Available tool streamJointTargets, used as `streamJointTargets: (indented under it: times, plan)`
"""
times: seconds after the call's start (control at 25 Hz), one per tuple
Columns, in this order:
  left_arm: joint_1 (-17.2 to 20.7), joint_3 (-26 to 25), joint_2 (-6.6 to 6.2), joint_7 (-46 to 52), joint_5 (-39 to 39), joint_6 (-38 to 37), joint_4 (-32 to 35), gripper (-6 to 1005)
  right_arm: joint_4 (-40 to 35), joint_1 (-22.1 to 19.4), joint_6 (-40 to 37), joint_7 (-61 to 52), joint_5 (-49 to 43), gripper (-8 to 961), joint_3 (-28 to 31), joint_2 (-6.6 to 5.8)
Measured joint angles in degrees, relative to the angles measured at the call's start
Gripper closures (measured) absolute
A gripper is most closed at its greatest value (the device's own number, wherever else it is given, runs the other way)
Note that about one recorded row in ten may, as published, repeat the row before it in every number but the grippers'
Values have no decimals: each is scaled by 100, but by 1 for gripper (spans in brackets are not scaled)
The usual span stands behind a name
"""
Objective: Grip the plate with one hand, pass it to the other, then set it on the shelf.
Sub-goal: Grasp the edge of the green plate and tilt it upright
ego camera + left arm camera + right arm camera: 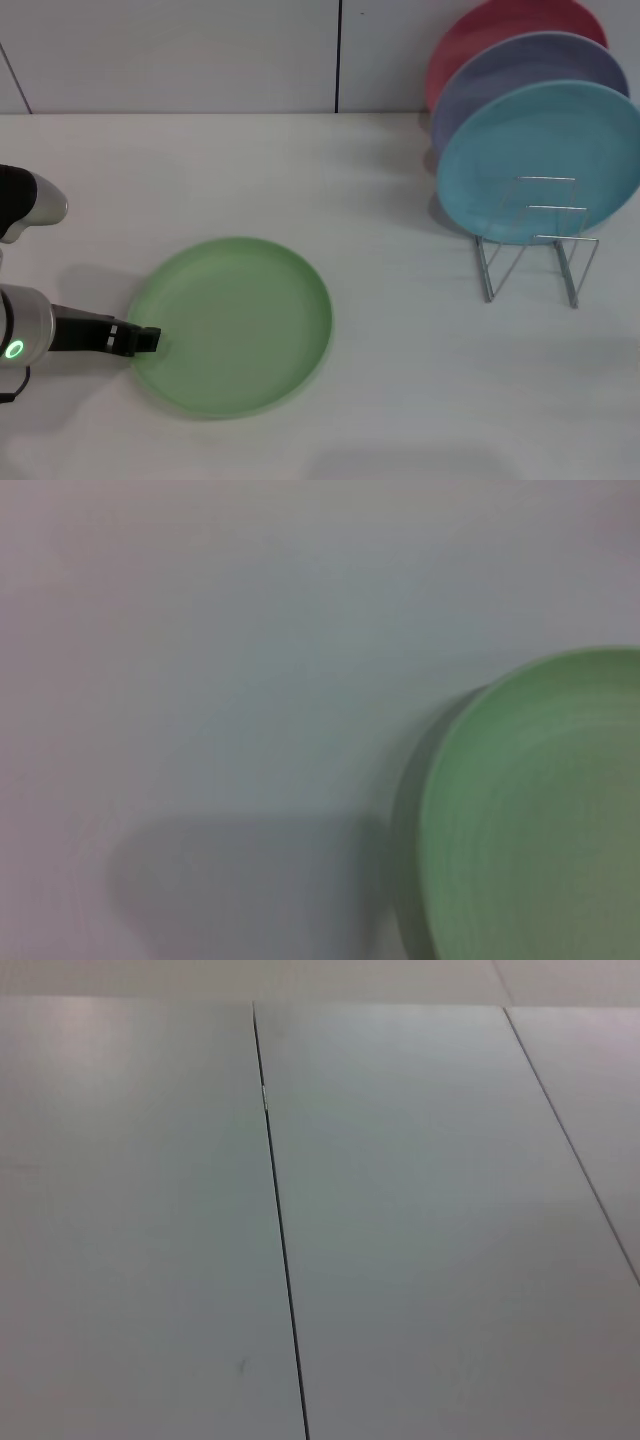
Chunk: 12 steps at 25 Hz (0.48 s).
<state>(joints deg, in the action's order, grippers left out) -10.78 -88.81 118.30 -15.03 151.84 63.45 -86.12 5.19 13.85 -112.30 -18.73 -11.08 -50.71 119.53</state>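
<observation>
The light green plate [232, 325] is found lying flat on the white table [400, 400], well apart from the wire plate rack [535, 245] at the far right. The rack already carries a teal-blue plate [540, 150], a lavender plate [510, 80] and a red plate [500, 30], all standing on edge; its front slots are seen unoccupied.

The left gripper [145, 340] is located at the plate's near-left rim, low to the table and reaching in from the side. Its fingertips are at the rim edge; they are parted, but whether the rim is yet held, cannot be told. In the left wrist view only the plate's rim and a shadow on the table are recorded.

The right gripper is not observed in any view; its wrist camera faces bare panelling.

Step judged in hand: securing the rim. It is recommended that one finger be slid under the rim and one over it, contact being confirmed before lifting. The plate should be raised level and slowly, since a shallow edge grip may let it pivot or slip.
</observation>
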Motion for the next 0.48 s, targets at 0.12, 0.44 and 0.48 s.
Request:
streamJointTargets:
  times: [0.12,0.44,0.48]
  plan:
    - [6,5,0,0,-2,3,-15,396,0,-7,-2,7,0,139,0,0]
    - [7,5,7,26,-6,3,-18,397,9,-26,-21,28,0,140,1,-3]
    - [6,5,7,45,-5,3,-22,397,9,-26,-21,28,0,140,0,-4]
